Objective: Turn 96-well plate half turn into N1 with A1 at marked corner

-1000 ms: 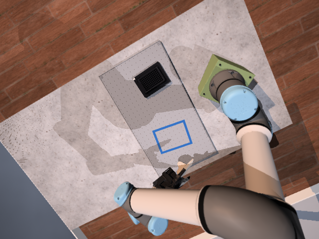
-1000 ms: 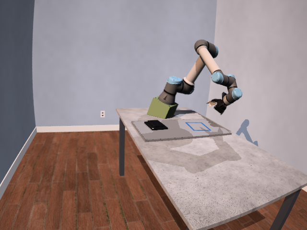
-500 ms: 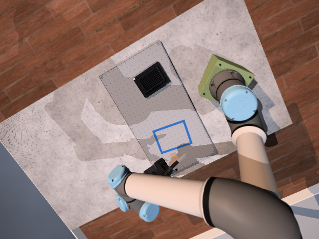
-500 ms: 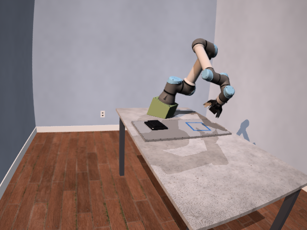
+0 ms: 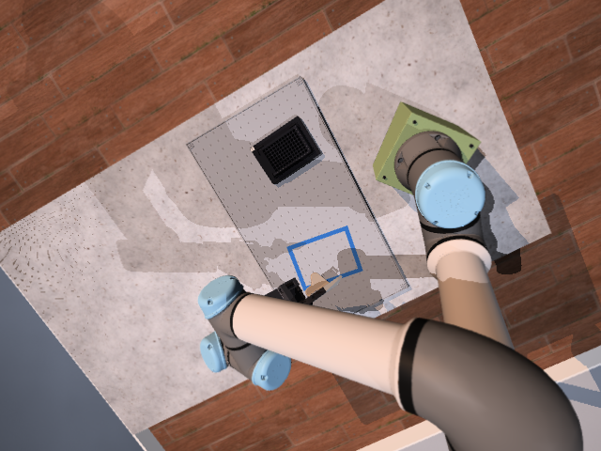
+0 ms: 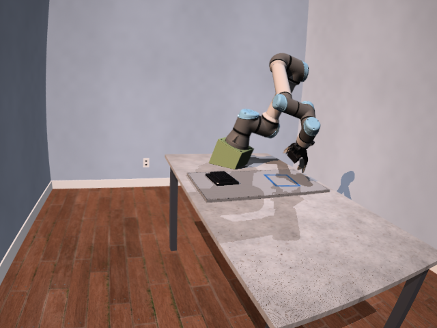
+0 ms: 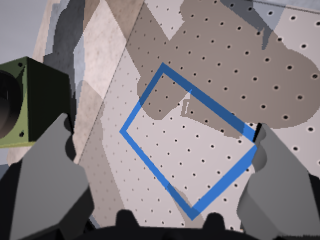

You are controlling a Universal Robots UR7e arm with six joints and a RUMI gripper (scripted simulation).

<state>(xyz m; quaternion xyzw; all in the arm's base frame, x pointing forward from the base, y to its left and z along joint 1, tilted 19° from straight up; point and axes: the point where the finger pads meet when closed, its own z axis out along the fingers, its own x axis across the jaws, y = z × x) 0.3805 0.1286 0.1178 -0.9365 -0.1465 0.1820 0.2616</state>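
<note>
Above the board [image 5: 213,169] [image 6: 246,192] [image 7: 210,165]; jaws open.

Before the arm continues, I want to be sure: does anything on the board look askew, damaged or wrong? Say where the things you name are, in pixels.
Nothing looks spilled or damaged. The blue outline [image 5: 318,237] [image 6: 282,185] [image 7: 156,172] sits slightly askew to the board [image 5: 310,189] [image 6: 246,190] [image 7: 210,170]; that may be intended. The black plate [image 5: 289,149] [image 6: 222,177] lies in its nest, but I cannot read its cut corner.

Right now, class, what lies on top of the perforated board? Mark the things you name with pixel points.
The black nest [image 5: 272,178] [image 6: 229,183] with the well plate [image 5: 290,148], and a blue rectangle [image 5: 317,237] [image 6: 282,185] [image 7: 156,172]. The nest hides the board beneath.
</note>
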